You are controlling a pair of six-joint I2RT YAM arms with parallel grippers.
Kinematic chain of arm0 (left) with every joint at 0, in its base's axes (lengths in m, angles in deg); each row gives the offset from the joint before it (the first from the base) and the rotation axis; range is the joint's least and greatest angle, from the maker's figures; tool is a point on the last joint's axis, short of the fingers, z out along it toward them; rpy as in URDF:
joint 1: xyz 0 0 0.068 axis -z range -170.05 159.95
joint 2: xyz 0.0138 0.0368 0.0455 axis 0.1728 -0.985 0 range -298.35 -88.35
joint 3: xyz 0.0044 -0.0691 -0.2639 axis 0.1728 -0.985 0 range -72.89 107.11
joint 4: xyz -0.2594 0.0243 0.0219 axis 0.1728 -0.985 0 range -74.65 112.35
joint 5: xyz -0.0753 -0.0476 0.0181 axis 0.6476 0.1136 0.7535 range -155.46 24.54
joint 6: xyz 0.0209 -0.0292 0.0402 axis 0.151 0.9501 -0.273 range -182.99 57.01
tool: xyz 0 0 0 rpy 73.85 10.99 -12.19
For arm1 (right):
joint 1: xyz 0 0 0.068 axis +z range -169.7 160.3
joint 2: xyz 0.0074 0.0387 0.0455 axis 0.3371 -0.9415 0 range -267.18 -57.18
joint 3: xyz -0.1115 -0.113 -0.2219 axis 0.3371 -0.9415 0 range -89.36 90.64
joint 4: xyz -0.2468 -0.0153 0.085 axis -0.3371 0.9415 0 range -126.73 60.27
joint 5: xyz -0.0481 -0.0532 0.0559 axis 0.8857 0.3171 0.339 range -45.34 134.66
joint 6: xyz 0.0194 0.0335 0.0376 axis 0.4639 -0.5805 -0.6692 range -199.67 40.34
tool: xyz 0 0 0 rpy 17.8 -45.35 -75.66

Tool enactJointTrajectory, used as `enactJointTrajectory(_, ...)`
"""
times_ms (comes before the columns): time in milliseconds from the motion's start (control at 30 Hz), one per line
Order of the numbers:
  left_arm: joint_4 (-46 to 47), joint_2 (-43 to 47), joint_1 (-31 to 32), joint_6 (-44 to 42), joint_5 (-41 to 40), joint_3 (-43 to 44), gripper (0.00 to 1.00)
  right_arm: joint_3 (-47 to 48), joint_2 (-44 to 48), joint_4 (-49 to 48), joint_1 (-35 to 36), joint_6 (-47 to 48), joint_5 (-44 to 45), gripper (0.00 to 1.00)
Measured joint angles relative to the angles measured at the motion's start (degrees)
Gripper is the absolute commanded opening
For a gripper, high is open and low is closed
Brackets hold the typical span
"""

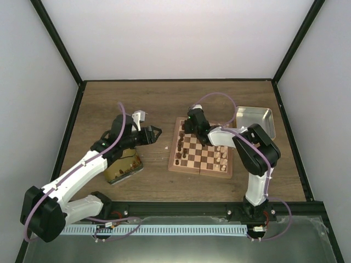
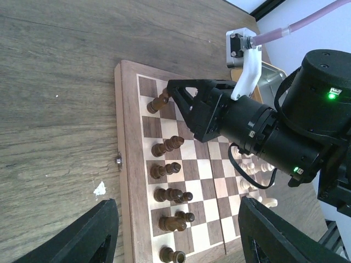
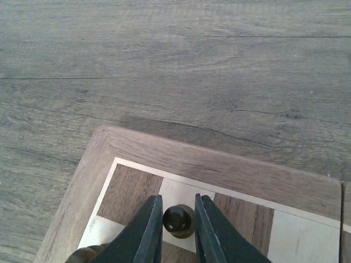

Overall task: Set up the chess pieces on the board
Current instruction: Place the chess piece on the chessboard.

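A dark piece [image 3: 178, 220] is being released by the right gripper [image 3: 178, 203] at the corner of the board [image 3: 230, 167]; the left gripper [image 1: 155, 135] is spread open beside it.

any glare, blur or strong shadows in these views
Top external: even, soft light, sharp throughout, a pale sheen on the silver tin. Left wrist: board crisp, the left hand's fingers dark and blurred at the bottom edge. Right wrist: a soft shadow on the table beyond the board corner, a small glint on the dark piece.
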Motion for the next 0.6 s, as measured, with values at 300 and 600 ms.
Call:
enactJointTrajectory(300, -0.7, 0.0, 0.0, 0.0, -0.6, 0.0, 0.62, 1.2, -0.3, 1.8, -0.1, -0.2, -0.2, 0.37)
enactJointTrajectory(600, -10.4, 0.0, -0.3, 1.0, -9.4, 1.5, 0.62, 1.4, 8.0, 6.9, -0.2, -4.1, -1.0, 0.56)
